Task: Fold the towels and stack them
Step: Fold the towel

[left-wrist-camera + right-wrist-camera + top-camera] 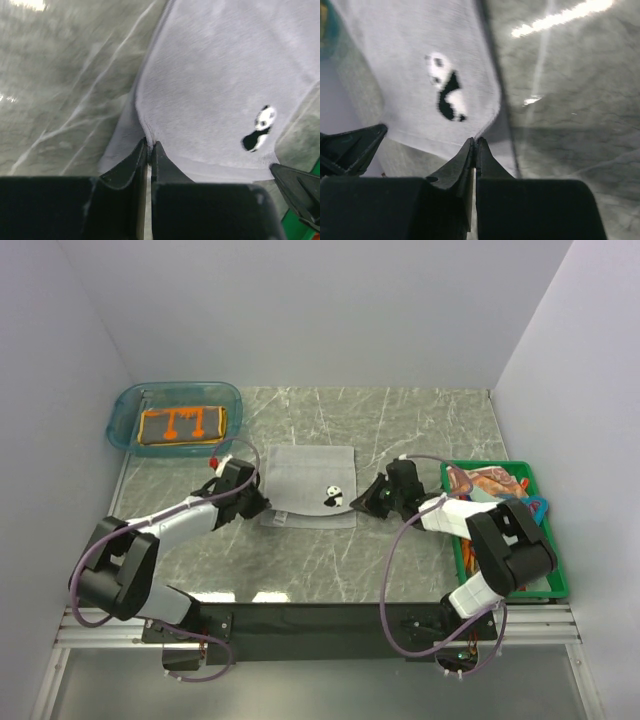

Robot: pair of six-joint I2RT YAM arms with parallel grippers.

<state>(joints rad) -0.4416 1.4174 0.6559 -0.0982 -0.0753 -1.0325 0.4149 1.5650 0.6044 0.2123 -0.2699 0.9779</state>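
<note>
A pale grey towel (pixel 312 480) with a small panda print (pixel 334 498) is being folded in the middle of the table. My left gripper (pixel 262 508) is shut on its near-left corner, and the cloth puckers between the fingertips (pixel 150 145). My right gripper (pixel 362 504) is shut on the near-right corner, next to the panda (pixel 446 92), with the cloth edge pinched at its tips (pixel 475 142). A dark grey towel (pixel 182 424) with orange figures lies folded in the teal tub (pixel 124 410). More towels (pixel 482 483) lie crumpled in the green crate (pixel 556 580).
The teal tub stands at the far left and the green crate along the right edge, under my right arm. White walls close the table on three sides. Each wrist view shows the other gripper's finger at the towel's opposite corner.
</note>
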